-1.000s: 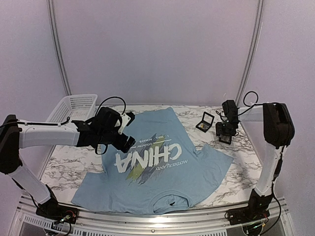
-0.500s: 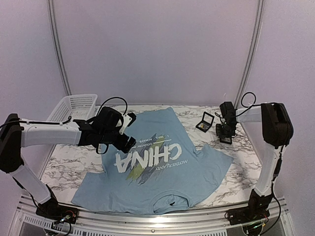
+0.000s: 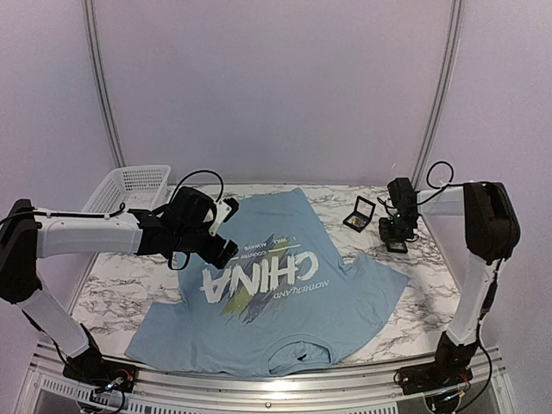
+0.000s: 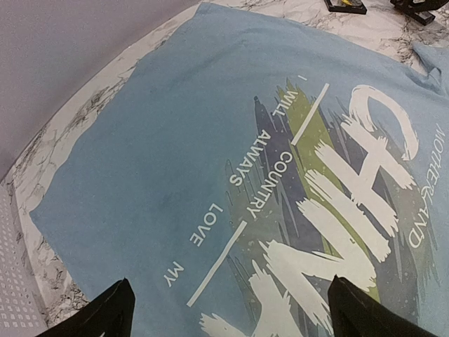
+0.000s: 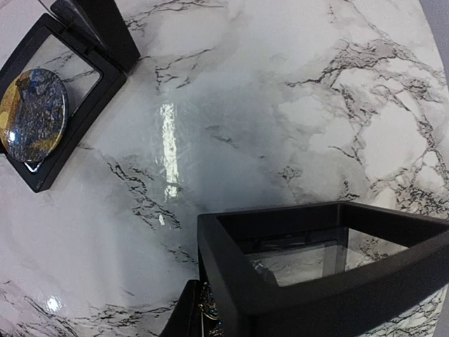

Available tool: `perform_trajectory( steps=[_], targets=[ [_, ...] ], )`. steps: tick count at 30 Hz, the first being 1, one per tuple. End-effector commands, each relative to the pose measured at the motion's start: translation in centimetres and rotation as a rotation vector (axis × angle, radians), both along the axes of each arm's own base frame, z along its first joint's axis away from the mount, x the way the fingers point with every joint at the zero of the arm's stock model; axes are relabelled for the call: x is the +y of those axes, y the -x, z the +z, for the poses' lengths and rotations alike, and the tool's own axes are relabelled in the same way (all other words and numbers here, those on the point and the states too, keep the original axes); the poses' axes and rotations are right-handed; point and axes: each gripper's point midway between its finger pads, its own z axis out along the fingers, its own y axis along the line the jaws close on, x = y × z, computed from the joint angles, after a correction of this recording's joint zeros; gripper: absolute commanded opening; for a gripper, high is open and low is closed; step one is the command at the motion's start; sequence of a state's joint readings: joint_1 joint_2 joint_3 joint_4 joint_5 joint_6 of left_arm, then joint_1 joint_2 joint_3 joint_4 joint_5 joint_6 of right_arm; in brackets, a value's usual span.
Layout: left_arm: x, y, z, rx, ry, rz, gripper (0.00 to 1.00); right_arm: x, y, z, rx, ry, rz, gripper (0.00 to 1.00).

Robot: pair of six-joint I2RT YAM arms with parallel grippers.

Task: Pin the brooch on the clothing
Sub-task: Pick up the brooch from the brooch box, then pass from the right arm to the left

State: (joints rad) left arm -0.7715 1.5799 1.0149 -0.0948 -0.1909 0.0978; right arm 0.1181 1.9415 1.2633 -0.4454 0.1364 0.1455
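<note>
- Where the right arm reaches over the far right of the table, the right gripper (image 3: pixel 398 229) hangs tip-down at a small square black case (image 3: pixel 395 246). Its jaws are nearly closed, gripping the case (the wrist camera catches only one dark edge, possibly a finger, at the bottom of its frame).
- Near case (image 5: pixel 330 274): a black frame with a clear window, filling the lower part of the right wrist view. A small glittering metallic bit sits at its lower left corner, cropped too much to identify.
- Brooch (image 5: pixel 31 116): a round disc, gold and blue-grey, lying inside a second, open case (image 5: pixel 88 119) with its lid raised. It is on the marble beyond the near case, not on the shirt.
- Open case (image 3: pixel 360 213), overhead view: just left of the right gripper, near the shirt's far right edge.
- Left gripper (image 4: pixel 230 295): fingers spread wide and holding nothing. It hovers over the far left part of the T-shirt (image 4: pixel 175 140), above the small "MY LOVE" print.
- T-shirt (image 3: pixel 267 293): light blue with white "CHINA" lettering over yellow-green and dark strokes. It is spread flat with the collar toward the near edge.
- Marble table (image 3: pixel 112 285): carries the shirt and both cases.
- White mesh basket (image 3: pixel 129 185): at the far left corner, beside the shirt's hem.
</note>
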Motion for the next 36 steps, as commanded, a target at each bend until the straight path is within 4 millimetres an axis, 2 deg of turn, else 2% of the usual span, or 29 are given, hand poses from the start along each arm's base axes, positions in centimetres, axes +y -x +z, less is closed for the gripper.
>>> perform_trajectory(
  steps=[1,11,17,21,24,28,34,36],
  targets=[
    [-0.4,-0.1,0.4,-0.001,-0.006,-0.016,0.99,1.0,0.4,1.8,-0.026,-0.030,0.052,0.01],
    [-0.4,0.0,0.3,0.004,-0.010,-0.017,0.99,2.3,0.9,1.4,-0.022,-0.090,0.104,0.00],
    [-0.5,0.0,0.6,0.003,0.002,-0.017,0.99,3.1,0.9,3.7,-0.081,-0.128,0.143,0.00],
    [-0.7,-0.1,1.6,-0.011,0.024,-0.020,0.99,4.7,1.4,5.8,-0.123,-0.179,0.205,0.00],
    [-0.9,-0.1,2.6,-0.022,0.054,-0.021,0.99,6.7,2.0,8.3,-0.173,-0.218,0.259,0.00],
    [-1.7,0.1,5.1,-0.060,0.123,-0.029,0.98,11.3,2.8,13.6,-0.282,-0.292,0.346,0.01],
    [-4.7,1.5,13.0,-0.229,0.306,-0.098,0.98,20.3,4.1,24.8,-0.529,-0.431,0.506,0.05],
    [-5.3,1.9,15.2,-0.274,0.360,-0.115,0.98,22.9,4.9,27.9,-0.584,-0.495,0.561,0.06]
  ],
)
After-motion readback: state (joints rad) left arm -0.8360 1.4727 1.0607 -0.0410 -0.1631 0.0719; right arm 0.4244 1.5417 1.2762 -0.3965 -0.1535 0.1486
